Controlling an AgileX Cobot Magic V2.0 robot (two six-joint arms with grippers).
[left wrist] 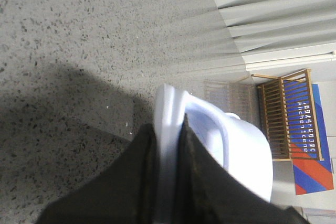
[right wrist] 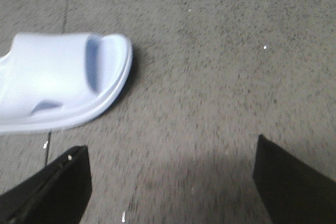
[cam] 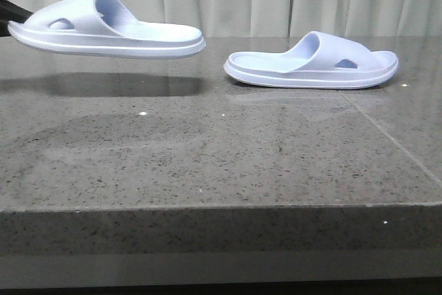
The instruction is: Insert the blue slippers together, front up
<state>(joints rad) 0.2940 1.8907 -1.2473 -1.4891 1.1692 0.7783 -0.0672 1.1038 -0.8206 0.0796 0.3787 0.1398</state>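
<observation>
Left hand (left wrist: 167, 182) clamps raised slipper (cam: 103, 27) edge; right hand (right wrist: 170, 182) spread open near resting slipper (cam: 314, 61).

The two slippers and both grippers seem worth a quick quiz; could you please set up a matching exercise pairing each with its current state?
Things:
1. left slipper
2. right slipper
3. left gripper
4. right gripper

States:
A. open, fingers spread over bare table
B. lying flat on the table
C. lifted clear of the table, shadow beneath
D. shut on a slipper's sole edge

Pairs: 1-C, 2-B, 3-D, 4-A
</observation>
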